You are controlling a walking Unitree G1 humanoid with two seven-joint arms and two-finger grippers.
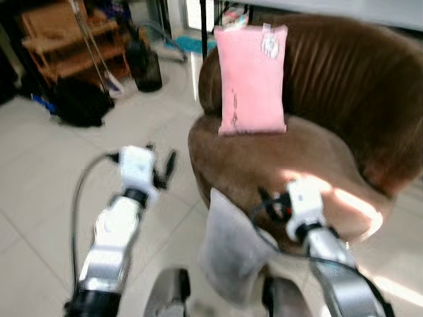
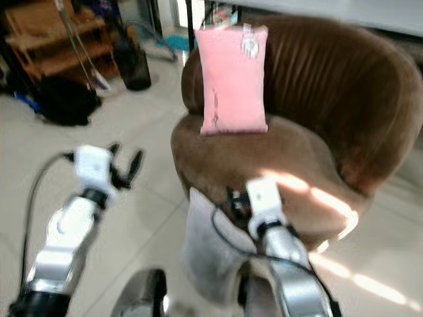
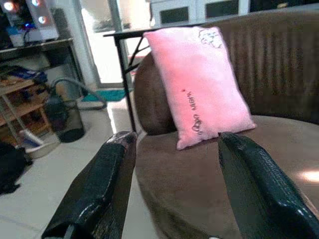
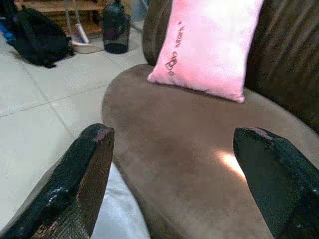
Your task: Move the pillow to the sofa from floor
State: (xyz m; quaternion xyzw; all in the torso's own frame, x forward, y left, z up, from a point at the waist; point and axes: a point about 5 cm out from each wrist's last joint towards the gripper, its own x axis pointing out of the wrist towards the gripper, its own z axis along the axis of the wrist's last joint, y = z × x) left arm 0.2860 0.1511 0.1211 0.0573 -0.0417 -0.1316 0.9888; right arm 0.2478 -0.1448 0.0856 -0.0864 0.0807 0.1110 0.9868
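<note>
The pink pillow [image 1: 252, 79] stands upright on the brown sofa's seat [image 1: 264, 158], leaning on the backrest. Nothing holds it. My left gripper [image 1: 162, 162] hovers over the floor to the left of the sofa's front, and the left wrist view shows its fingers [image 3: 107, 174] spread open and empty with the pillow [image 3: 199, 84] well beyond them. My right gripper [image 1: 269, 201] is at the seat's front edge, open and empty. The right wrist view has the pillow [image 4: 209, 45] farther back on the seat, past my right gripper's fingers [image 4: 92, 169].
A grey-white pillow stands on the floor against the sofa's front between my arms. A black bag [image 1: 79, 102], a dark jar [image 1: 147, 69] and a wooden shelf [image 1: 66, 39] stand at the back left on the pale tiled floor [image 1: 39, 172]. Black table legs [image 3: 124, 89] rise behind the sofa.
</note>
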